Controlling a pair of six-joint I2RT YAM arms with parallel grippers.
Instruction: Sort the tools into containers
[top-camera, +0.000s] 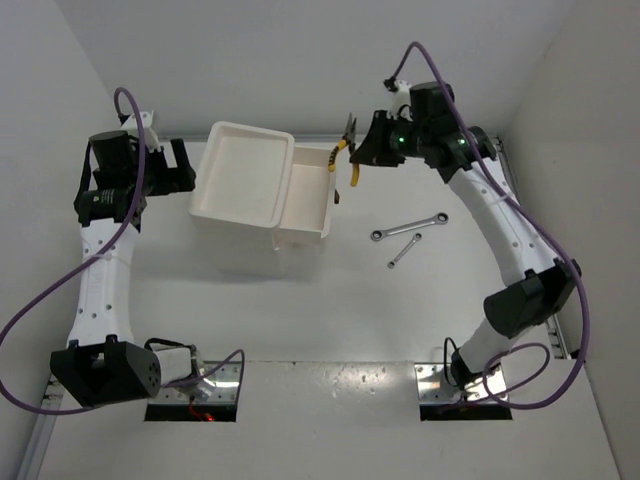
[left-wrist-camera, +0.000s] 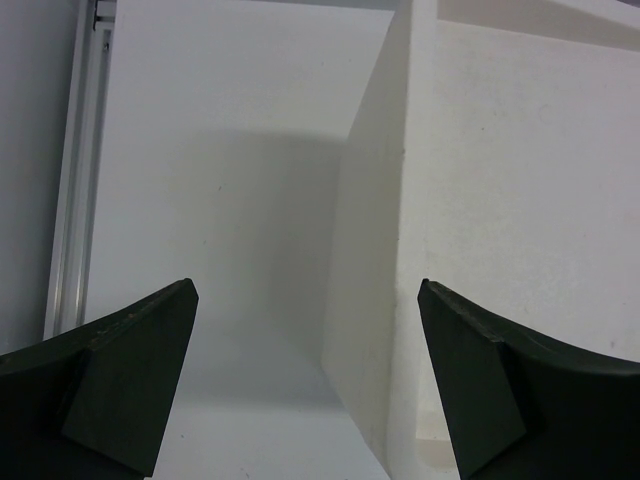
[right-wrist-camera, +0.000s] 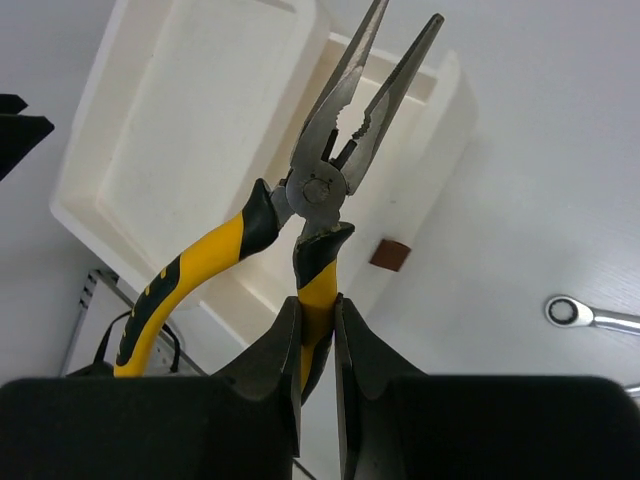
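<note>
My right gripper (right-wrist-camera: 318, 312) pinches the yellow-handled pliers (right-wrist-camera: 322, 185) by one handle, just right of the open drawer (right-wrist-camera: 445, 125), nose pointing to the back

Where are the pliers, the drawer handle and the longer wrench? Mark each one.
pliers (right-wrist-camera: 320, 190), right wrist view, on the pivot.
drawer handle (right-wrist-camera: 389, 254), right wrist view, on its front face.
longer wrench (top-camera: 408, 227), top external view, on its shaft.

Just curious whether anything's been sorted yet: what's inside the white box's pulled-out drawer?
The drawer shows only bare white floor in its pulled-out part, no tools. The rest of it lies hidden under the top tray, so I cannot tell what is there.
</note>
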